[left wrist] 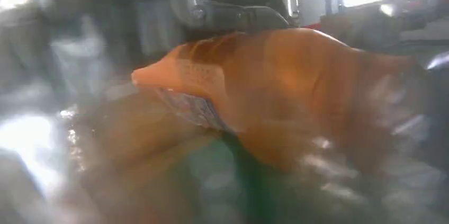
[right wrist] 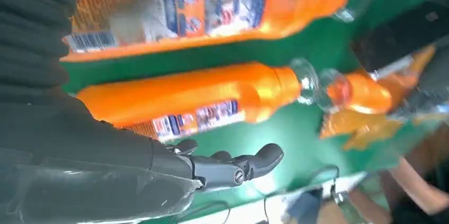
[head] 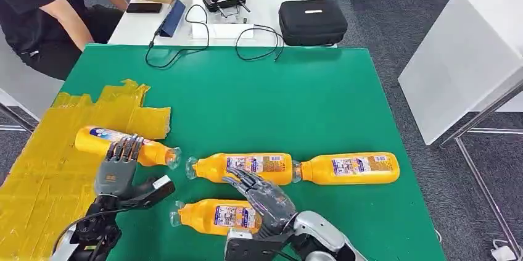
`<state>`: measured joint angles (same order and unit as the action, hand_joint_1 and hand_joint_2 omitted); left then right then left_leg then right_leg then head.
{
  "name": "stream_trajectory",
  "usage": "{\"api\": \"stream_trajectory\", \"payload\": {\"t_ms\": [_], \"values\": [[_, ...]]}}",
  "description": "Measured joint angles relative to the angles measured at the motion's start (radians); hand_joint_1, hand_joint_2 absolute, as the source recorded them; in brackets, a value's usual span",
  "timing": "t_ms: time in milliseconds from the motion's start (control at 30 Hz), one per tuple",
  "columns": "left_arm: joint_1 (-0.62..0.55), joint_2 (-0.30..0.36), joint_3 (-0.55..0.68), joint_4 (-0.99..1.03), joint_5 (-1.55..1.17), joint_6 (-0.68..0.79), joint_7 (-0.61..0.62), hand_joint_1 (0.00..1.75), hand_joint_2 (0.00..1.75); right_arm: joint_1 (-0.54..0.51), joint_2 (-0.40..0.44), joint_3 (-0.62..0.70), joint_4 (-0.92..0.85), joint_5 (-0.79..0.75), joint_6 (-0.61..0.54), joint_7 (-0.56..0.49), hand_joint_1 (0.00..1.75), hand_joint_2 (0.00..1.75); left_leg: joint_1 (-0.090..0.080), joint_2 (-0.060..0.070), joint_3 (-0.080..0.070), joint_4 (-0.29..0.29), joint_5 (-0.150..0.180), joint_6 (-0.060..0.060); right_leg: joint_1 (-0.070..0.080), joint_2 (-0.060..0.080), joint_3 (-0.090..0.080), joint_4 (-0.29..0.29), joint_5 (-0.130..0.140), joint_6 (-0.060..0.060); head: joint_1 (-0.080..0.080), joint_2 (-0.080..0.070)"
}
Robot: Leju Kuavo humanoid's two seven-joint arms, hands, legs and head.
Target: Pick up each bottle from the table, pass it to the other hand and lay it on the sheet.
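Left hand (head: pixel 118 165): fingers resting on orange bottle (head: pixel 98 140) lying on yellow sheet (head: pixel 37 174). Right hand (head: pixel 262 199): open, holding nothing, over three orange bottles (head: pixel 348 168) on green table (head: pixel 259 100).

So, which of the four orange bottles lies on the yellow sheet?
The leftmost bottle, under the left hand. Its body rests on the yellow sheet; the other three lie on bare green table.
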<state>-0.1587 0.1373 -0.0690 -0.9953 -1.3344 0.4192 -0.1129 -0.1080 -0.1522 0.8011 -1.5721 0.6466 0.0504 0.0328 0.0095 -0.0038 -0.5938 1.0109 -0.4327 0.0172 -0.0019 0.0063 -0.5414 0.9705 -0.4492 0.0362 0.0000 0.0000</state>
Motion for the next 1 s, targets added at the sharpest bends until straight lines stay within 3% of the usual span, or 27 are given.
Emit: {"api": "stream_trajectory", "payload": {"t_ms": [267, 400, 500, 800, 1000], "values": [[-0.004, 0.003, 0.006, 0.014, 0.061, 0.003, -0.032, 0.0, 0.0, -0.023, -0.014, 0.026, 0.019, -0.003, 0.036, 0.023, 0.0, 1.75, 0.0, 0.0, 0.0, 0.0, 0.0, 0.0, 0.0, 0.0, 0.0, 0.0, 0.0, 0.0, 0.0, 0.0], [0.007, -0.001, 0.034, -0.002, 0.259, -0.031, -0.147, 0.0, 0.0, -0.04, -0.019, 0.044, 0.047, -0.006, 0.053, 0.036, 0.0, 1.75, 0.0, 0.0, 0.001, 0.0, 0.0, 0.0, 0.0, 0.0, 0.0, 0.0, 0.0, 0.0, 0.0, 0.0], [0.042, -0.026, 0.076, -0.087, 0.505, -0.125, -0.262, 0.0, 0.0, -0.04, -0.02, 0.05, 0.069, 0.003, 0.061, 0.052, 0.0, 1.75, 0.0, 0.0, 0.0, 0.0, 0.0, 0.0, 0.0, 0.0, -0.001, 0.0, 0.0, 0.0, 0.0, 0.0], [0.161, -0.11, 0.126, -0.441, 0.836, -0.228, -0.338, 0.0, 0.0, -0.024, -0.029, 0.062, 0.108, 0.037, 0.095, 0.091, 0.0, 1.75, -0.001, 0.0, -0.005, 0.0, 0.0, 0.0, -0.001, 0.0, -0.005, 0.0, 0.0, 0.001, 0.0, 0.0], [0.191, -0.143, 0.149, -0.585, 0.91, -0.235, -0.376, 0.0, 0.0, -0.042, -0.024, 0.074, 0.128, 0.048, 0.146, 0.135, 0.0, 1.75, 0.0, 0.001, -0.005, 0.0, 0.0, 0.0, 0.0, 0.0, -0.006, 0.0, 0.0, 0.0, 0.0, 0.0]]}}
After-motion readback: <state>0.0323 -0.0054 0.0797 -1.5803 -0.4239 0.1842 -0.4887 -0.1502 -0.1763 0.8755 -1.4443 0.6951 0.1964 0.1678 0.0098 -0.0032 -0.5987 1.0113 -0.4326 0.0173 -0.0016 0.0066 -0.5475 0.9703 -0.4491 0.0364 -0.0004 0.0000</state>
